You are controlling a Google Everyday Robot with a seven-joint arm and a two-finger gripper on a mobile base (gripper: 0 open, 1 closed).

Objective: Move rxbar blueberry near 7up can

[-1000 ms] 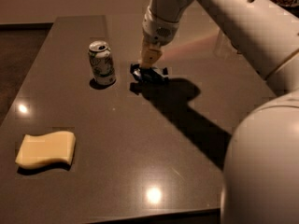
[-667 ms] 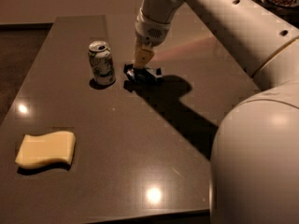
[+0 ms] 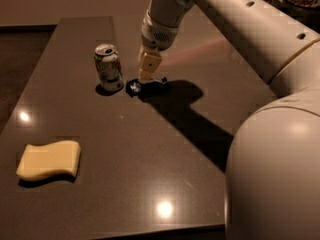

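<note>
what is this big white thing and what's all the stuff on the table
The big white thing is a robot arm; the bulk at lower right is part of the same arm, close to the lens. There is one camera, looking down over the dark table. The tan-tipped gripper at the arm's end points down, right at a small blue bar. Whether it grips the bar cannot be told. Just left of the bar, a soda can stands upright. A pale yellow sponge lies at the near left, well apart.
</note>
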